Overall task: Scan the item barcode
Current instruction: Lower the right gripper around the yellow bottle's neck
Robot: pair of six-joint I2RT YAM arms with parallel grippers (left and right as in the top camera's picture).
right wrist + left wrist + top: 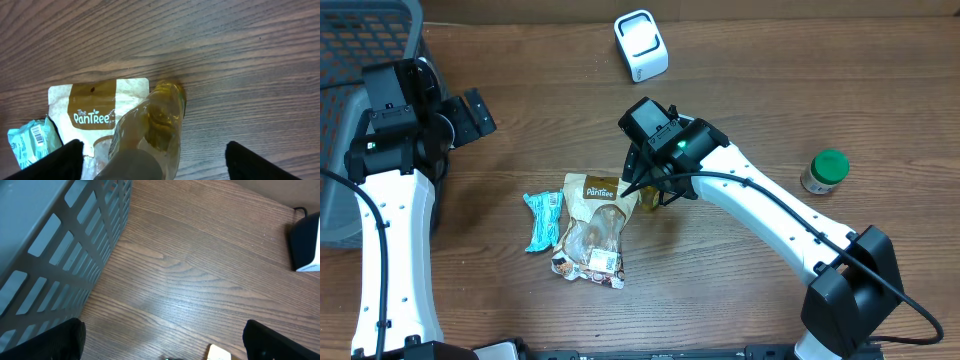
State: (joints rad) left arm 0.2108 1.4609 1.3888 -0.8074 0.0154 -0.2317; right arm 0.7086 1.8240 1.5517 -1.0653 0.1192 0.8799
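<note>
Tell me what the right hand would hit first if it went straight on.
Probably the yellowish bottle, which sits straight ahead of the right hand and stands beside the Pantree pouch. How far off it is remains unclear.

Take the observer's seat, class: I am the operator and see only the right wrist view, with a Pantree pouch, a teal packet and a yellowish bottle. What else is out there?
Observer: A green-lidded jar stands far to the right, alone.
Operator: Anything at the far end?
Observer: A white boxy device sits there by itself.
Operator: And on the left?
Observer: The left end effector hangs open beside a grey basket, holding nothing.
</note>
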